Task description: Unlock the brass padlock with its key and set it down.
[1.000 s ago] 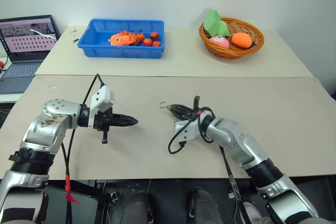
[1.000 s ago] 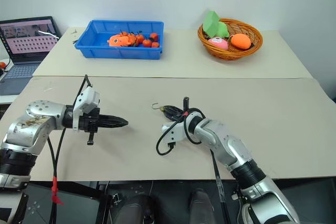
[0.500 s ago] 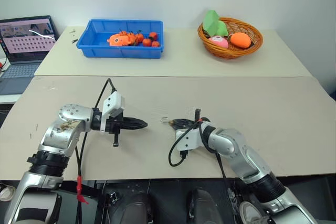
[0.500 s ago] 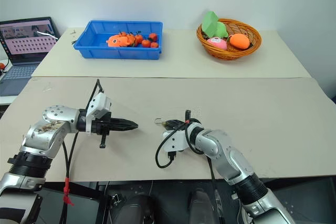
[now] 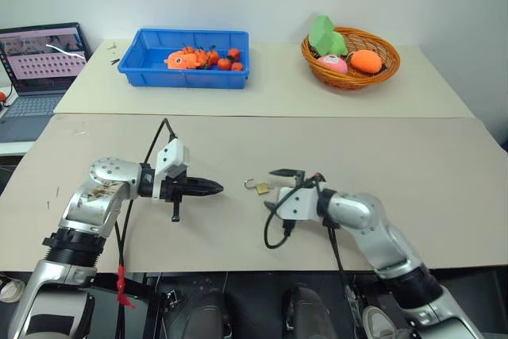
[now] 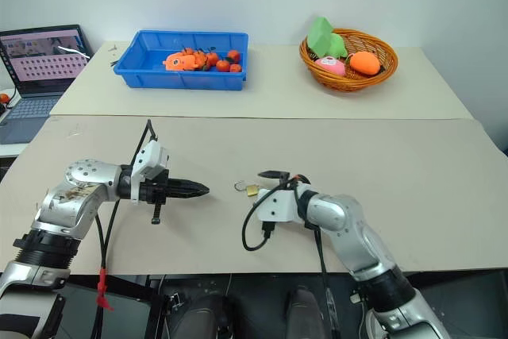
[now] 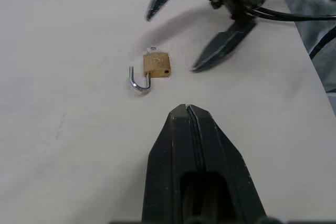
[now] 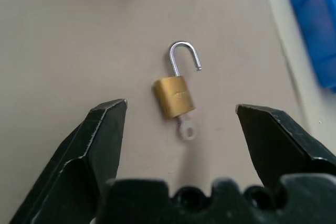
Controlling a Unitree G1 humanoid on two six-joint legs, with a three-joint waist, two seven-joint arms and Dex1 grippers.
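The brass padlock (image 8: 175,97) lies flat on the beige table (image 5: 444,196), its silvery shackle (image 8: 184,56) swung open at one end. A small silvery key (image 8: 187,129) sticks out of its base. My right gripper (image 5: 275,190) is open just right of the padlock, its fingers (image 8: 102,129) spread wide to either side without touching it. My left gripper (image 5: 216,189) is shut and empty, pointing at the padlock from its left, a short gap away. In the left wrist view the padlock (image 7: 156,65) lies beyond my shut fingertips (image 7: 185,109).
On the rear table stand a blue bin (image 5: 133,65) of small orange toys and a wicker basket (image 5: 387,61) of toy food. A laptop (image 5: 40,61) sits at the far left. A black cable (image 5: 274,236) loops under my right wrist.
My right gripper has opened and let go of the padlock, which now lies on the table. That gripper has rolled and drawn back to the right. The left gripper stays shut.
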